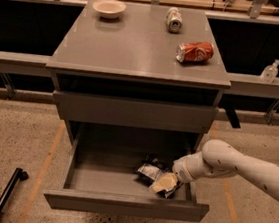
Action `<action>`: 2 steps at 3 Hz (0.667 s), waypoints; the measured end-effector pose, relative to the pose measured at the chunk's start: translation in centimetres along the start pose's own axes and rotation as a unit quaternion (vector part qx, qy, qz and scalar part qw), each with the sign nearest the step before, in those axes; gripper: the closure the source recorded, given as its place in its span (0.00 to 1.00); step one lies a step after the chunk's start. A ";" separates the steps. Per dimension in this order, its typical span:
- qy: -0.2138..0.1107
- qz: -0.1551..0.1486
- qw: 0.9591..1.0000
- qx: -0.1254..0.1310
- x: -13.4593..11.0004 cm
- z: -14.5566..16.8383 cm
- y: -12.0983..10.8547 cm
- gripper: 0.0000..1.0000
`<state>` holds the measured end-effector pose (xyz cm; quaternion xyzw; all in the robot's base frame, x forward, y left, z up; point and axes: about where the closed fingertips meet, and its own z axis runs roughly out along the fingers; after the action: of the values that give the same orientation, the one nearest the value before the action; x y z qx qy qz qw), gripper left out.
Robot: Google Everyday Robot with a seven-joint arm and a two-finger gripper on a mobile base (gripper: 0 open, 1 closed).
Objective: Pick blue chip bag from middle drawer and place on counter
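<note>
In drawer point(124, 205), pincer point(165, 184) seemingly touches blue chip bag point(148, 170).

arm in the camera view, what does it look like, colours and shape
The arm is smooth off-white, tube-shaped with a bulbous rounded joint; no cables show. Its gripper, paler and yellowish, is down in the open drawer.

I saw my cream-white gripper point(164, 184) down in the open grey drawer point(123, 205), at the dark blue chip bag point(147, 170) with its silver-white patches. The counter point(131, 49) was plain grey, carrying a red soda can point(194, 52) and a beige bowl point(109, 8).
</note>
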<state>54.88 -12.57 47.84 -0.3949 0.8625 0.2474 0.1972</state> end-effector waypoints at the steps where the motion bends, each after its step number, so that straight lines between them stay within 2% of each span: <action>1: -0.022 0.002 1.000 0.003 -0.2 1.2 -0.9 0.00; 2: -0.033 0.006 0.999 -0.001 0.2 3.6 -1.9 0.00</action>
<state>56.79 -11.66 44.28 -0.3816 0.8578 0.2619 0.2234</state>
